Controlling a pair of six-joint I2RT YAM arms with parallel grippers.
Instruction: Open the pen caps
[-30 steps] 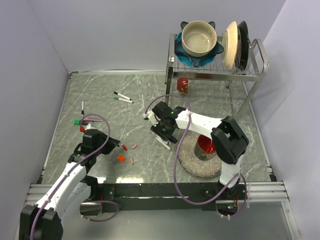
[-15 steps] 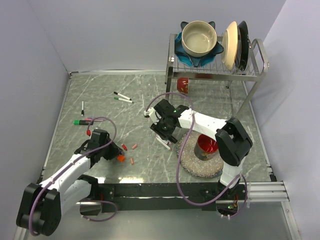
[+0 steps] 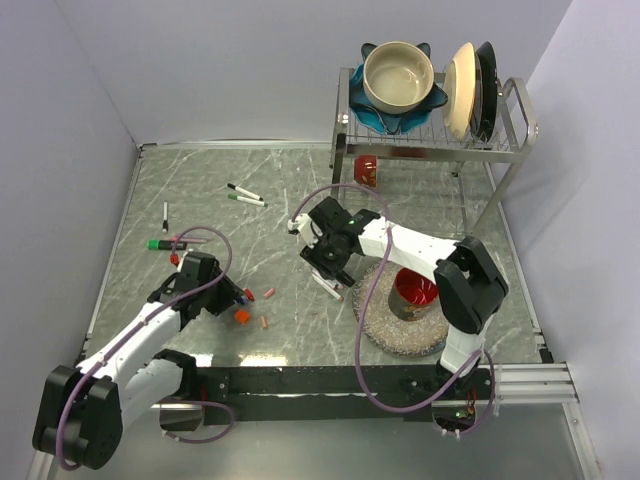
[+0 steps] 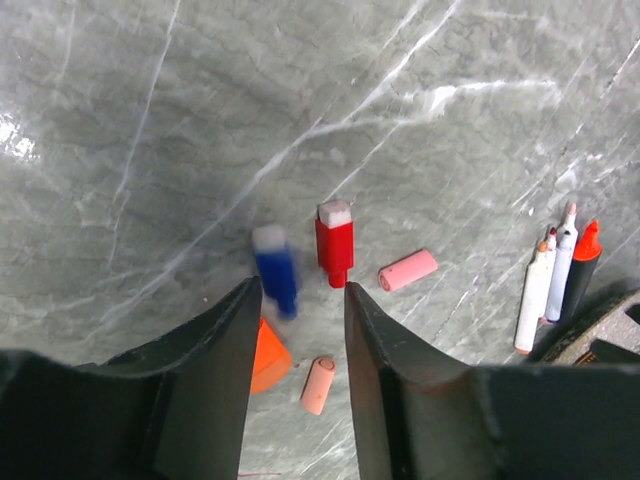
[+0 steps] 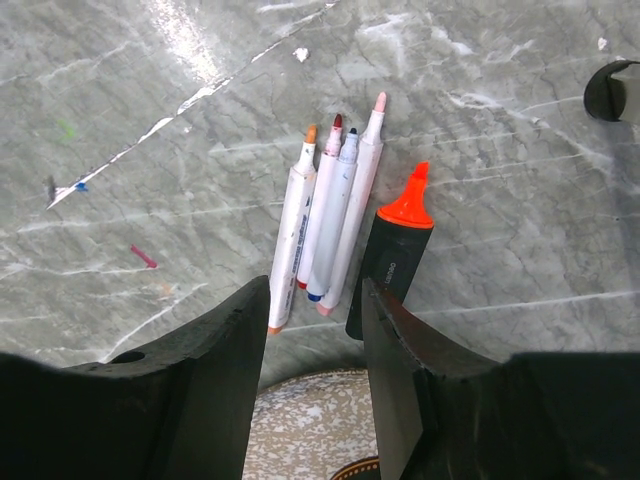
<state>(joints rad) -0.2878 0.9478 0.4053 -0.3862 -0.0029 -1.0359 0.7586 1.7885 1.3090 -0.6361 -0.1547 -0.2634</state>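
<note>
Pen caps (image 3: 249, 293) lay loose just ahead of the left gripper (image 4: 299, 290), among them a red cap (image 4: 334, 243), a blurred blue cap (image 4: 275, 272) and an orange cap (image 4: 268, 358). Its fingers stood apart, holding nothing. The right gripper (image 5: 315, 285), likewise parted and empty, hovered over uncapped markers (image 5: 335, 200). Only the top view showed a green cap (image 3: 153, 243) seated on its marker (image 3: 170, 242), farther back and left of the left gripper, long axis crosswise. The left arm appeared nearer.

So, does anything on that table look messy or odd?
Yes. A red cap and an orange cap lie loose by the left gripper. The blue cap is blurred, so it is probably moving. Uncapped markers lie bunched below the right gripper, tips bare.
</note>
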